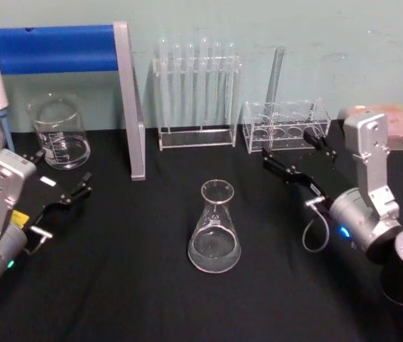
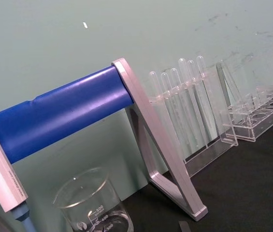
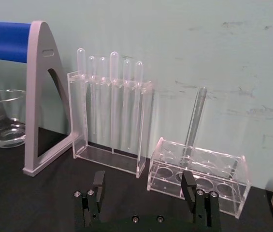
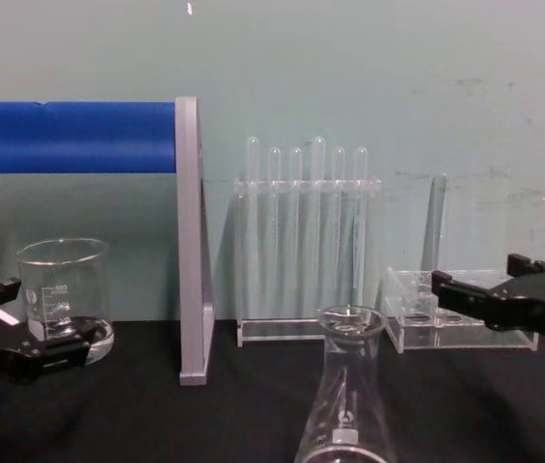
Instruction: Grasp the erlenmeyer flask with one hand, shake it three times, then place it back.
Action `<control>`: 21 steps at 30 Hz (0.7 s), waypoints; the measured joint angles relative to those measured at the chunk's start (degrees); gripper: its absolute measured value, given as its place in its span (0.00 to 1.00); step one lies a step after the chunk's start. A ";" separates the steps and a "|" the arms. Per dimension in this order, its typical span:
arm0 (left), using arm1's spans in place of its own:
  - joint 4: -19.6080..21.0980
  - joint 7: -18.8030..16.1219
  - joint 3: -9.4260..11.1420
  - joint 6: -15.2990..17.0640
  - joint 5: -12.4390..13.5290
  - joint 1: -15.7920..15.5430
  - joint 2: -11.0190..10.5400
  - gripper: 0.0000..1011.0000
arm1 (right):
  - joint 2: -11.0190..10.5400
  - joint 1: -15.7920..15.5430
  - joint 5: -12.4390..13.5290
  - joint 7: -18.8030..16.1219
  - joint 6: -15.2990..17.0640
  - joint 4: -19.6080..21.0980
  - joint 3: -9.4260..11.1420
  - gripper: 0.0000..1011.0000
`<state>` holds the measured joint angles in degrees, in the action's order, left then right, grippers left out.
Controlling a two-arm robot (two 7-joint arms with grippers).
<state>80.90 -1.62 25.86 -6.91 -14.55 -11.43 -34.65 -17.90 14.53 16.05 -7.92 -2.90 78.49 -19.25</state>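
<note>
On the black table (image 1: 137, 285) the erlenmeyer flask (image 1: 215, 228) stands upright; both end effectors, left (image 1: 73, 194) and right (image 1: 294, 160), spread, apart from it.

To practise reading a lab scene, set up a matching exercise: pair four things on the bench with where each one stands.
Things:
1. erlenmeyer flask
2. beaker
3. tall test tube rack
4. low clear rack

Places:
A. at the back, holding one upright tube
B. far left, under the blue bar
C. centre front of the black table, between the left hand and right hand
D. back centre, holding six tubes

Pairs: 1-C, 2-B, 3-D, 4-A
</note>
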 joint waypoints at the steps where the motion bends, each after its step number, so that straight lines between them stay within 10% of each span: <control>1: 0.00 0.00 0.00 0.00 0.00 0.00 0.00 0.99 | 0.25 0.39 -0.23 0.06 0.00 -0.55 -0.03 0.99; 21: 0.00 0.00 0.00 0.00 0.00 0.00 0.00 0.99 | 3.54 2.56 -4.12 -0.20 6.01 -6.50 0.25 0.99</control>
<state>80.90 -1.62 25.86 -6.91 -14.55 -11.43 -34.65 -14.37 17.09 11.93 -8.12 3.11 71.99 -19.00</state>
